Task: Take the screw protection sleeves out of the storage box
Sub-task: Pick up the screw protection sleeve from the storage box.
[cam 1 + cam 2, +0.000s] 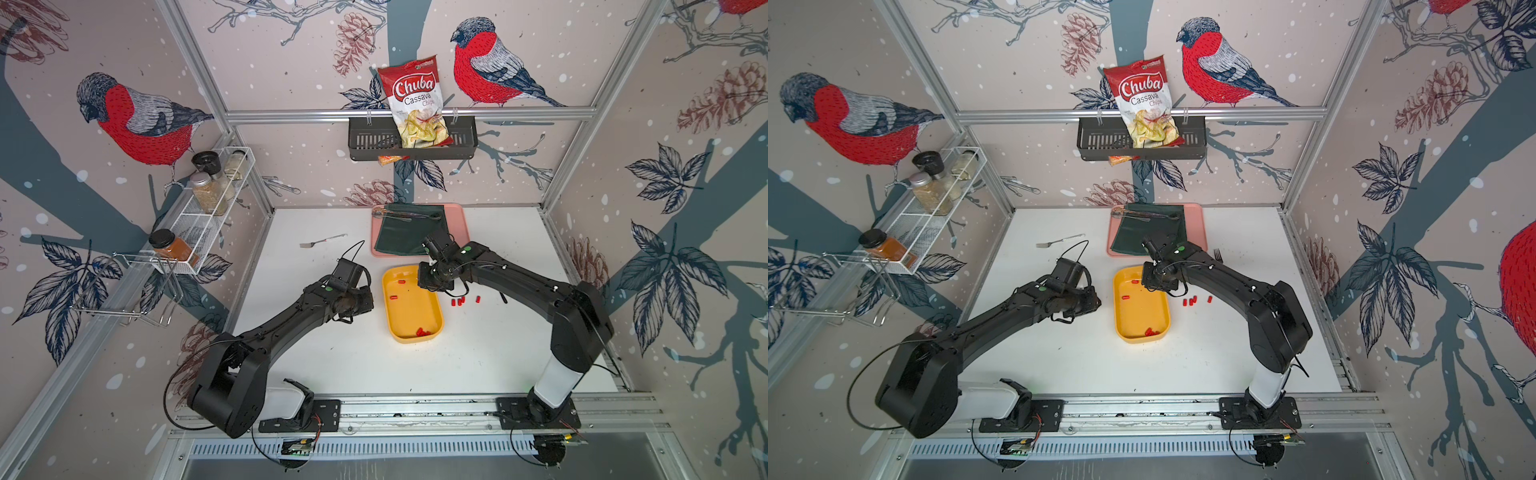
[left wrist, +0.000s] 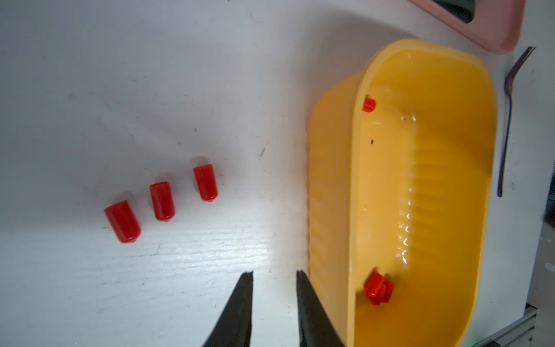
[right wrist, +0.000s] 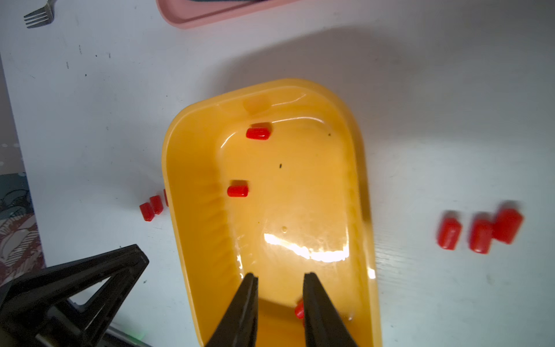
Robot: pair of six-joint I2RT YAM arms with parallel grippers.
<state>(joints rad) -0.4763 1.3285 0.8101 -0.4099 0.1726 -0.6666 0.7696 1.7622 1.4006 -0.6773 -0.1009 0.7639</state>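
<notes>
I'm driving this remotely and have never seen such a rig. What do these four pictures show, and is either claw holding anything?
The left arm and right arm, both black, reach over a white table. Both top views look down on everything; each wrist view looks along that arm's gripper. The yellow storage box lies between the arms. Some red screw protection sleeves are inside; three sleeves lie on the table on the left arm's side, a few more on the right arm's. The left gripper is beside the box, the right gripper over it; both are open and empty. Farther back lies a pink tray with a green cloth.
</notes>
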